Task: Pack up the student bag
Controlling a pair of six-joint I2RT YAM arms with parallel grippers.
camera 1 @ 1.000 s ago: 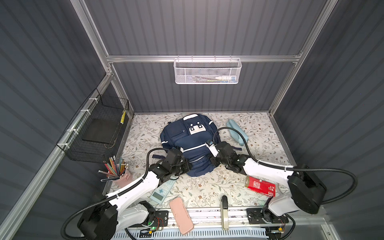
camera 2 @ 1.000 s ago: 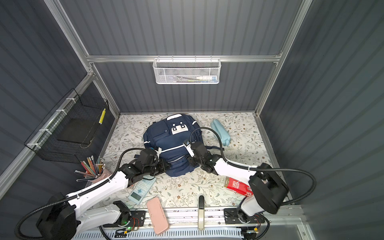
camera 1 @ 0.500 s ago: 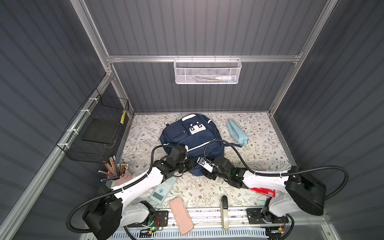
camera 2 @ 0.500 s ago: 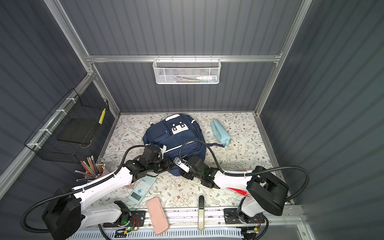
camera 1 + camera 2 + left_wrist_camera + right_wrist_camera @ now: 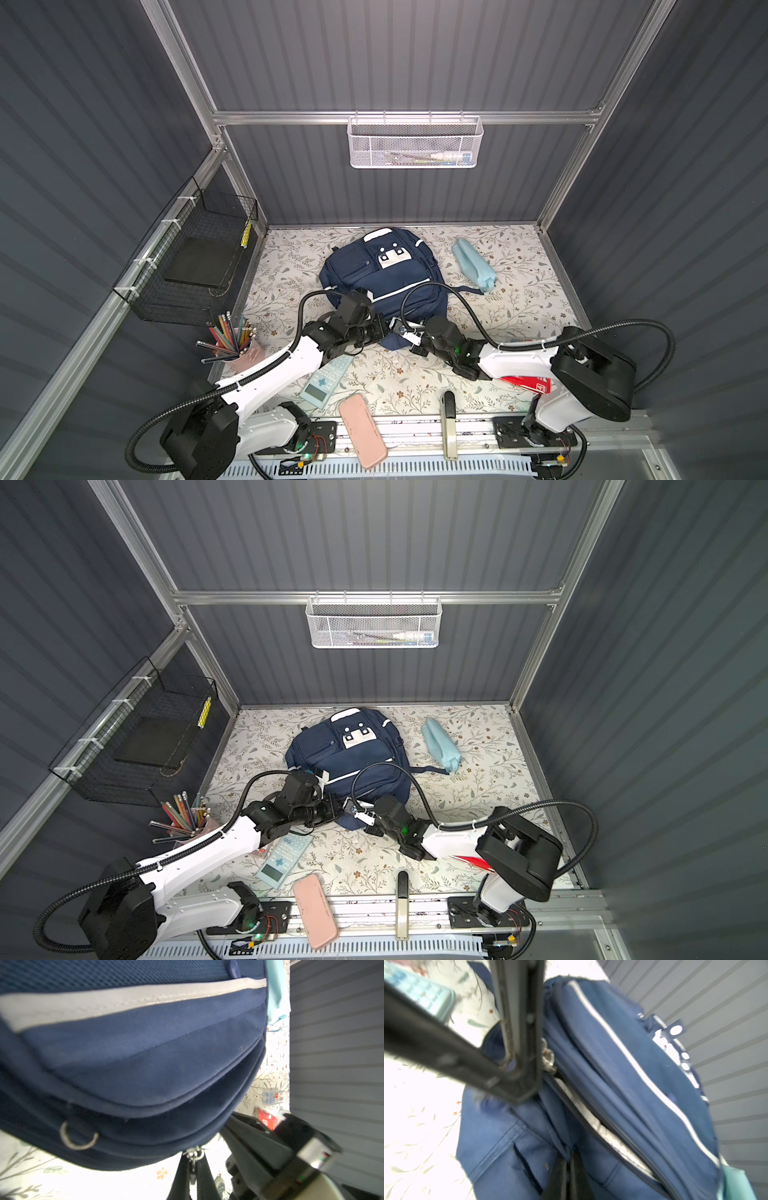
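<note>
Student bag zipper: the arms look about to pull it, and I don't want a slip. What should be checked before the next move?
1. Grip of the left gripper on the zipper pull: ok, the metal pull sits between its closed fingers.
2. Hold of the right gripper on the student bag: ok, it seems shut on a fabric fold near the pull.
3. The zipper track free of snagged fabric: cannot tell, too blurred.
4. The calculator and pink case clear of the bag: ok, both lie apart from it on the table.
</note>
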